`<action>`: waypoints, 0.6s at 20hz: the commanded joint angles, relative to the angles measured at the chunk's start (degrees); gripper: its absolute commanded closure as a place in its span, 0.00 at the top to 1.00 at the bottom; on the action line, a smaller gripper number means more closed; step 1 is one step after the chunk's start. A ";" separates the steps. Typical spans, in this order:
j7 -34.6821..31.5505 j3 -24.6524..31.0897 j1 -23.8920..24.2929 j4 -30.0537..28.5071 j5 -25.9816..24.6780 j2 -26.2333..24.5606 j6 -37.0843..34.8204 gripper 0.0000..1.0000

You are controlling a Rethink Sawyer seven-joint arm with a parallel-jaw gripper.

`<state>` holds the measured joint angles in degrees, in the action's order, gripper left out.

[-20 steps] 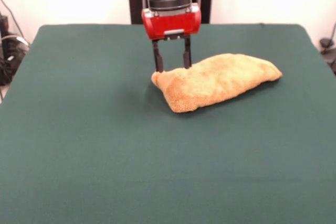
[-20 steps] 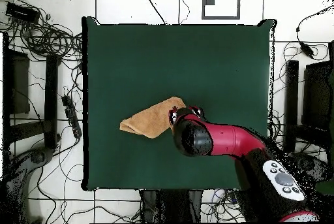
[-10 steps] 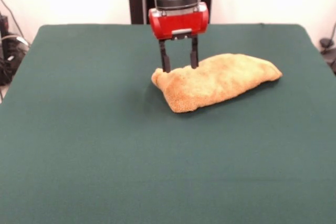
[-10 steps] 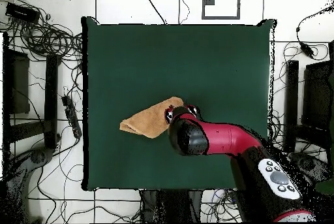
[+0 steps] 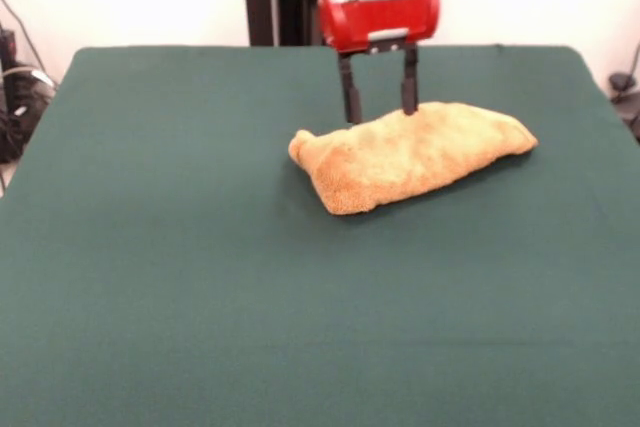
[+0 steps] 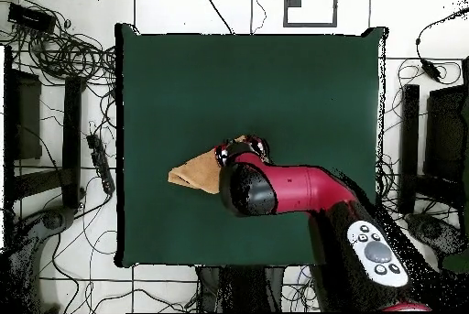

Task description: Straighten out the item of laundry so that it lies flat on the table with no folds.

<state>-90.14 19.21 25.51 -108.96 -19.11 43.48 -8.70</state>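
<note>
We judge the task barely begun: the towel (image 5: 410, 154) lies folded over itself in a thick, long wedge a little right of the middle of the table (image 5: 150, 277), blunt corner to the left and tapered end to the right, nowhere spread flat. All the unfolding is left to do. Our gripper (image 5: 379, 110) hangs at the towel's far edge, its fingers apart and holding nothing, the tips well above the cloth. Nothing else lies on the green top to hinder spreading. In the overhead view the arm (image 6: 293, 187) covers much of the towel, and cables (image 6: 64, 54) lie on the floor beyond the table's edges.
</note>
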 commanded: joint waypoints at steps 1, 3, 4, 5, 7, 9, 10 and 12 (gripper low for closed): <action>-8.56 4.06 -6.75 -0.55 3.09 -0.64 -3.76 1.00; -8.90 2.45 -8.84 0.82 3.27 -1.91 -4.01 1.00; -9.12 1.18 -10.36 1.80 3.42 -2.59 -4.73 1.00; -9.33 0.27 -11.49 2.43 3.58 -3.09 -5.25 1.00; -9.60 -1.30 -13.43 3.57 3.90 -3.98 -6.29 1.00; -9.97 -3.10 -15.68 4.77 4.30 -5.10 -7.61 1.00; -9.98 -4.08 -16.99 5.77 4.58 -5.78 -9.01 1.00; -10.05 -5.43 -18.71 6.84 4.97 -6.87 -10.45 1.00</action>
<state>-90.14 16.51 11.73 -106.68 -17.69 41.97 -9.52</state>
